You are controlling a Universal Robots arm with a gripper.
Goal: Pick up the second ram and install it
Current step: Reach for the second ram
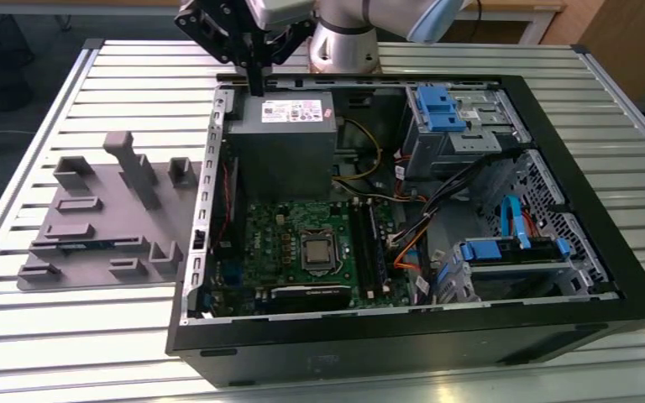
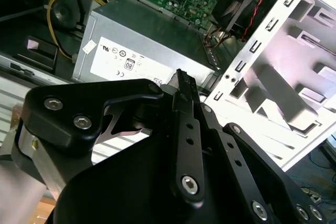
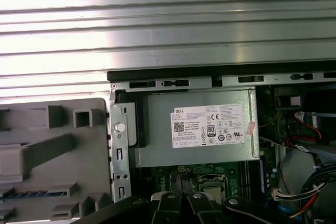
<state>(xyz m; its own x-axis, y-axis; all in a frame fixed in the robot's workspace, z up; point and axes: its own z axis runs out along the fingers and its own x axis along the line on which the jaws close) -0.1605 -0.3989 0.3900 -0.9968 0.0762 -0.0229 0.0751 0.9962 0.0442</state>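
Gripper (image 1: 258, 87) closed on nothing above the power supply (image 1: 281, 126), I judge the second ram (image 1: 90, 244), a blue strip slotted in the gray holder tray (image 1: 97, 183) beside the computer case (image 1: 412, 336), light, stiff yet fragile, best pinched across its flat faces near mid-length.

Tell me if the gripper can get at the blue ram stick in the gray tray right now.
Probably yes: the gripper hangs over the power supply, and nothing covers the ram in the open tray.
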